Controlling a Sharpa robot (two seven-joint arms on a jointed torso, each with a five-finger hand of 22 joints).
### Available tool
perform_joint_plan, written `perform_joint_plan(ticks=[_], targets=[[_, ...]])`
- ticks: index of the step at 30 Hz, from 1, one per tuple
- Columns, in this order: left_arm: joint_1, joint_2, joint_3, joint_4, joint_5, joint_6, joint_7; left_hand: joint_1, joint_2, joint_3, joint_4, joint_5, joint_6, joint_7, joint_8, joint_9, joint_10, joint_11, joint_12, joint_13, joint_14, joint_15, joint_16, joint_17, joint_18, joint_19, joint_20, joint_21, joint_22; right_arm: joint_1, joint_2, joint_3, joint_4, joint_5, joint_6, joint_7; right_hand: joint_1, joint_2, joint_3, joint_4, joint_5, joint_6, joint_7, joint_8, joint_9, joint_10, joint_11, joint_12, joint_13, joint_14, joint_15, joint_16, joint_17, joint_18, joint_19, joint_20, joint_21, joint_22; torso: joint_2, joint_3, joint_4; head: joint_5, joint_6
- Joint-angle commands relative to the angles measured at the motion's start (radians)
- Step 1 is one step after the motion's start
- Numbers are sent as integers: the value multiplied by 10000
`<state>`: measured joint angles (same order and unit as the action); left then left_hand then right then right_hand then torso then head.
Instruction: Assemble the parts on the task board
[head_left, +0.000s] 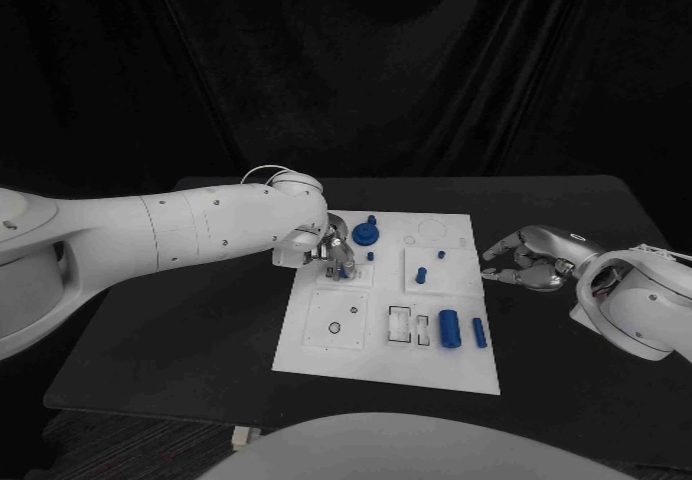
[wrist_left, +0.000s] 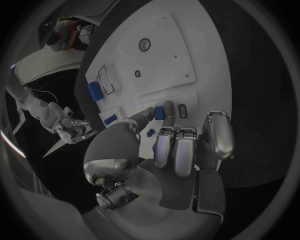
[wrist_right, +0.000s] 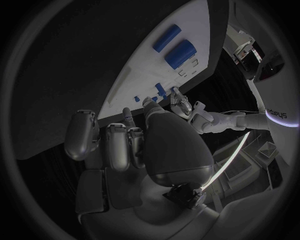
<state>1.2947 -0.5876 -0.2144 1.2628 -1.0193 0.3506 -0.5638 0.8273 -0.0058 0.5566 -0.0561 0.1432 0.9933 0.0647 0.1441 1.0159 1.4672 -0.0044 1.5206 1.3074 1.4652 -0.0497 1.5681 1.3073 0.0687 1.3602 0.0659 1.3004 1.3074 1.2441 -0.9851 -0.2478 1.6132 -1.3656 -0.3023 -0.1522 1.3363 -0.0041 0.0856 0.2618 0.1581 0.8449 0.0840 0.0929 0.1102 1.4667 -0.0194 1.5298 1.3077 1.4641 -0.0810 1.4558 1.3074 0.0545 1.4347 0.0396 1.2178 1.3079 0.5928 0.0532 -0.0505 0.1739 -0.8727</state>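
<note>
The task board (head_left: 325, 345) carried two blue cylinders (head_left: 450, 328) lying beside its near recesses, well apart from both hands. The left hand (head_left: 329, 252) was lowered over the board beside a round blue part (head_left: 366, 234); whether anything was pinched could not be told. The right hand (head_left: 529, 262) was curled on nothing, off the board's edge.

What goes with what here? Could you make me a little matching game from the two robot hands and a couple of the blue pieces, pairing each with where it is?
Things:
1. left hand
2. right hand
3. two blue cylinders
4. round blue part

Places:
A. lying side by side at the task board's near right part
B. over the bare black table, off the board's right edge
C. standing near the board's far edge
D. over the board's left side

Pairs: 1-D, 2-B, 3-A, 4-C
</note>
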Motion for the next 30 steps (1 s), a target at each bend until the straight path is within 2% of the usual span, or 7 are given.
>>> perform_joint_plan(ticks=[1, 8, 23, 30], targets=[[-38, 45, -2, -24, 55, 71, 37, -129, 34, -222, 117, -51, 9, 76, -94, -55, 546, 81, -65, 2201, 1056, 77, 27, 2635, 85, -77, 37, -52, 982, -24, 1, 6, 4, -23, 121, -159, 75, 11, -21, -57, 68, 51, 8, -62, -17, 648, 81, -59, 2156, 735, 82, -46, 1228, 197, -62, 0, -60, 1631, 4, 3, 0, -1, 1], [-47, 97, -2, -94, 55, -31, 46, -189, 130, -694, 408, -309, -30, 131, -259, -164, 532, 130, -75, 2193, 1056, 118, 27, 2635, 90, -83, 76, -99, 1009, -24, 0, 6, 8, -23, 172, -166, 84, 15, -18, -63, 72, 52, 8, -64, -19, 642, 82, -67, 2149, 730, 82, -62, 1208, 202, -74, 1, -90, 1622, 13, 4, 0, -3, 1], [-67, 142, -2, -232, 55, -128, -6, -218, 206, -1132, 688, -404, -73, 175, -378, -229, 537, 172, -64, 2201, 1056, 154, 27, 2635, 90, -72, 110, -121, 1047, -32, 9, 6, -14, -22, 309, -173, 93, 19, -16, -68, 77, 55, 11, -66, -22, 628, 84, -84, 2132, 724, 84, -81, 1187, 210, -90, 2, -132, 1611, 4, -2, -7, 19, 1], [-73, 129, -2, -247, 55, -137, -16, -138, 252, -1202, 707, -412, -75, 167, -395, -232, 531, 172, -70, 2196, 1056, 160, 27, 2635, 94, -79, 117, -140, 1050, -62, 5, 6, -25, -22, 357, -182, 96, 21, -15, -70, 79, 56, 13, -68, -24, 618, 85, -96, 2119, 722, 85, -87, 1181, 216, -101, 2, -159, 1604, 3, -1, 8, 26, 1]])
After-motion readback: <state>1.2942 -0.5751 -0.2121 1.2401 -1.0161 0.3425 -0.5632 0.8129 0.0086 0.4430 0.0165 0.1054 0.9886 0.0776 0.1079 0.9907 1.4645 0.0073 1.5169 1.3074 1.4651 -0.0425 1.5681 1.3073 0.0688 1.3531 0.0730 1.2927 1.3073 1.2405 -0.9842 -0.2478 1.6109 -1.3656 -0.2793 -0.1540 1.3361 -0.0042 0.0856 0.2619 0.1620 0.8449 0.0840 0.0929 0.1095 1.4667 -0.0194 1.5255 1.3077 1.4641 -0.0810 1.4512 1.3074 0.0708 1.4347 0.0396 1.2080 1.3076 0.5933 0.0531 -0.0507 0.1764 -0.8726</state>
